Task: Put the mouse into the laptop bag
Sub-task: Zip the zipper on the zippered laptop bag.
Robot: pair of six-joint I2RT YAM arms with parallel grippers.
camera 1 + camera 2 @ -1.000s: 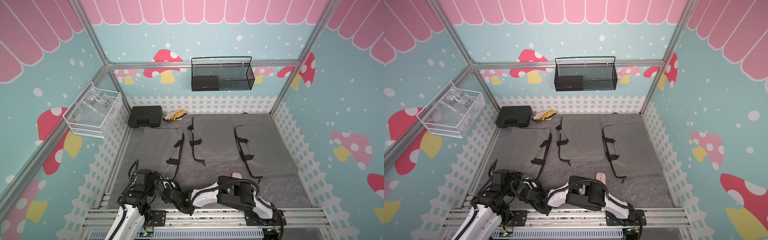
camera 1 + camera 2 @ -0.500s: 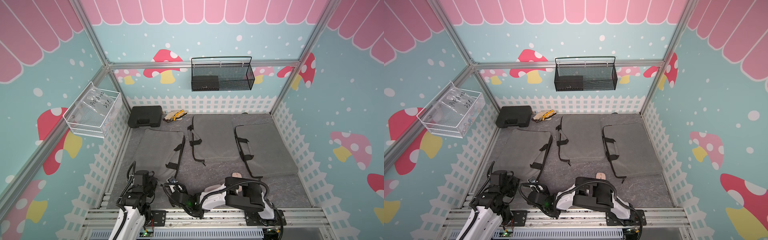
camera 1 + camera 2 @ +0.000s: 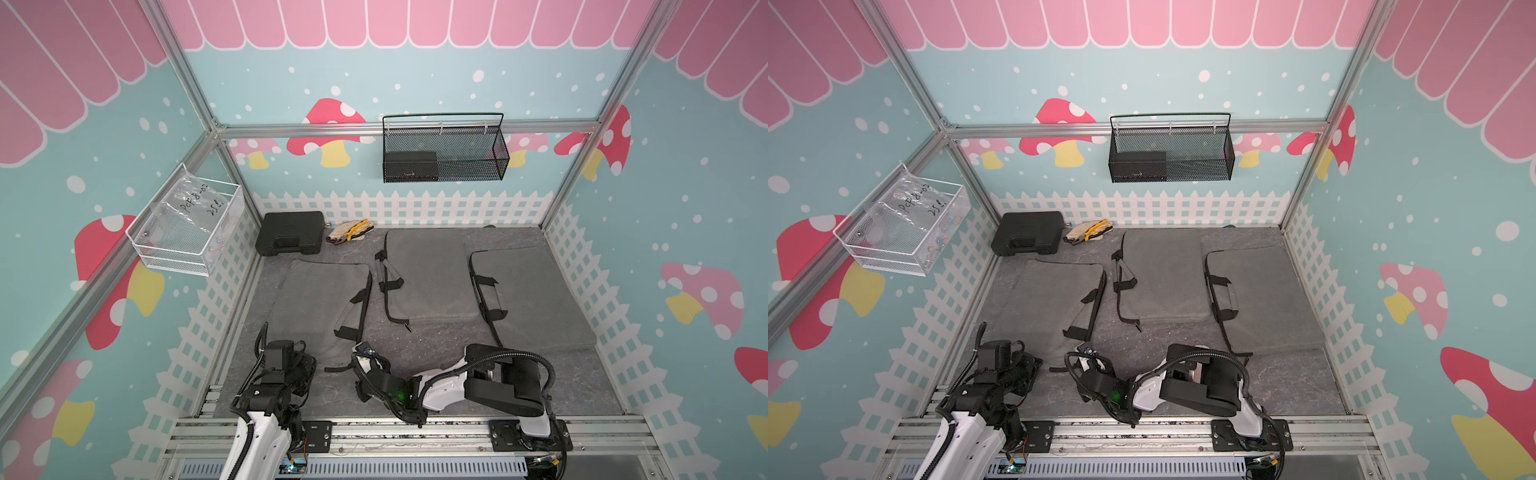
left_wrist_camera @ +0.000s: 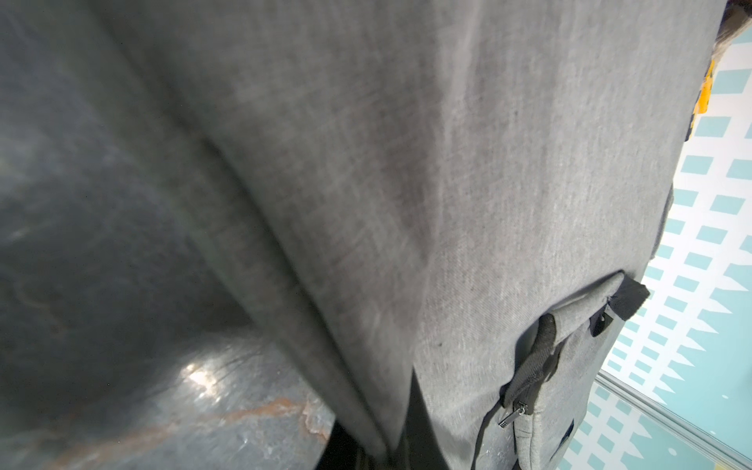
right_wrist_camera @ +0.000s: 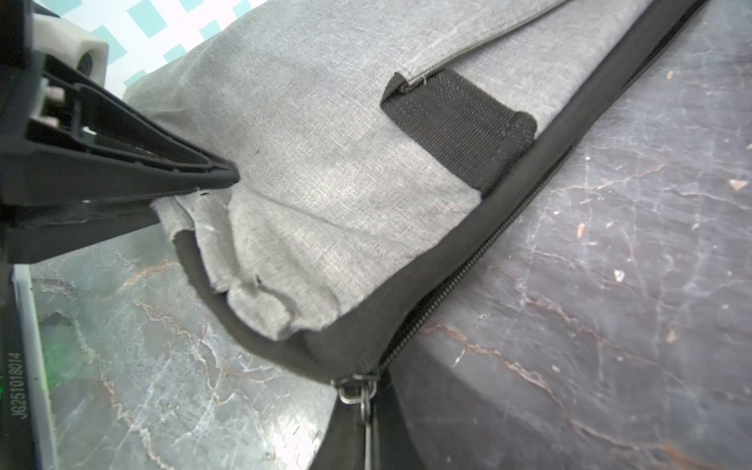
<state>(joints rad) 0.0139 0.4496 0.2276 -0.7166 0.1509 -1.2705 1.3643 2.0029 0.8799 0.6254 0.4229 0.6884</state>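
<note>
Left end effector: pinched narrow on a fold of grey cloth at the near corner of the left bag. Only the right wrist view shows this pinch from outside.
Right end effector: closed on the zipper pull at that bag's near right corner. Both top views hide the tips under the wrist.
Left wrist view: grey cloth takes up the middle and runs down into the grip.
Mouse: on the surface near the right bag, almost all hidden under the right arm. Only a pale sliver seems to show, in a top view.
Top views: three bags lie flat side by side, with the middle bag between the other two. A black case and gloves sit at the far left.
Edges: the left bag's outer edge lies near the fence wall.
Open room: there is bare surface between the left and middle bags, and along the near rail to the right of the right arm.
</note>
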